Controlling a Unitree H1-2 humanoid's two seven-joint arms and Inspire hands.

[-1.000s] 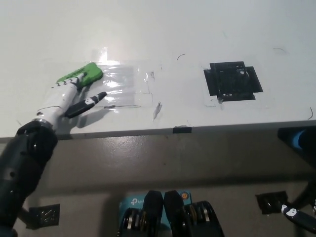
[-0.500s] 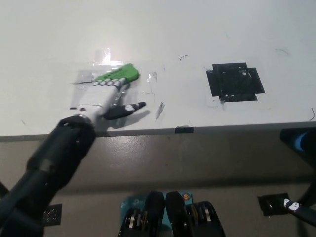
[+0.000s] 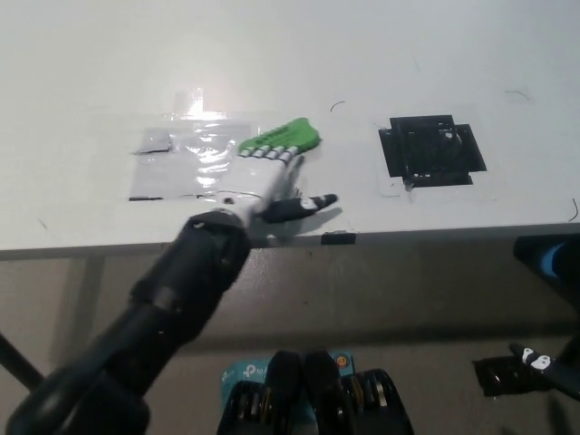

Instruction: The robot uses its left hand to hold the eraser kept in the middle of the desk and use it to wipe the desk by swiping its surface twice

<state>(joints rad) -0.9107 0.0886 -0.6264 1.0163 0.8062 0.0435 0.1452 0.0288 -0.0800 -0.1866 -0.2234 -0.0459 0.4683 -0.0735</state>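
A green eraser (image 3: 288, 135) lies flat on the white desk (image 3: 381, 54), just right of a clear taped patch (image 3: 186, 161). My white left hand (image 3: 267, 177) rests on top of it, fingers held out straight on the eraser's near edge and pressing it onto the surface, thumb sticking out to the right. The dark left arm stretches up from the lower left to the desk's front edge. Only a small piece of my black right hand (image 3: 544, 370) shows at the bottom right corner, below the desk; its fingers are not readable.
A black taped square (image 3: 430, 149) sits on the desk right of the eraser. A short black tape strip (image 3: 337, 237) marks the front edge just below my hand. Thin pen marks dot the surface.
My left hand has swept the eraser to the right across the clear taped patch, from its left end to past its right edge. The arm swung right with it.
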